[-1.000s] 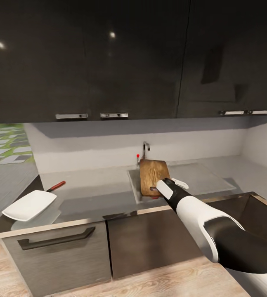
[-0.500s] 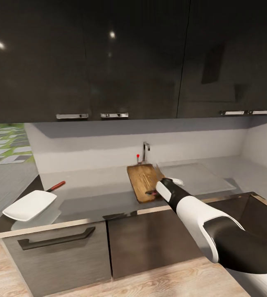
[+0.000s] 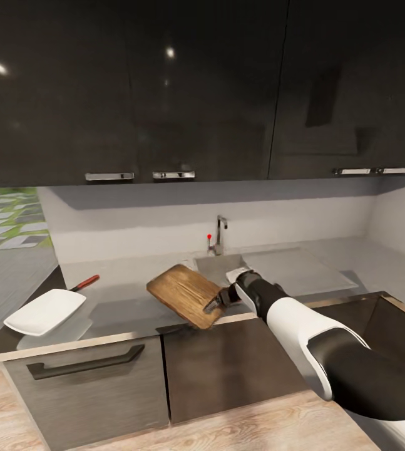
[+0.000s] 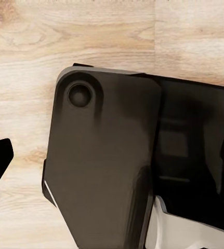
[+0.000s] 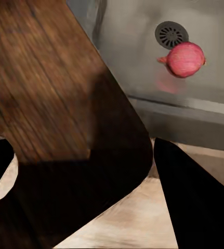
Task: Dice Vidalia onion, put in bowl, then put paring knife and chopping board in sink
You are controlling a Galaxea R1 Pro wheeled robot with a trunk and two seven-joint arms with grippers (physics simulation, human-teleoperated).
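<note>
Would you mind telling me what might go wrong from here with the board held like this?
The right gripper grips the chopping board by one end, tilted over the countertop's front edge; it may slip and fall to the floor. The onion lies in the sink; a swing back could strike the tap.

glossy black wall cabinets [image 3: 164, 94] with steel handles hang above a pale grey backsplash [image 3: 164, 222]. below, dark drawer fronts [image 3: 83, 382] meet a light wood-plank floor [image 3: 240, 429].

Your white-and-black right arm is reaching toward 11 o'clock, its dark two-fingered right gripper [image 3: 218, 303] clamping the dark brown wooden chopping board [image 3: 183, 294].
</note>
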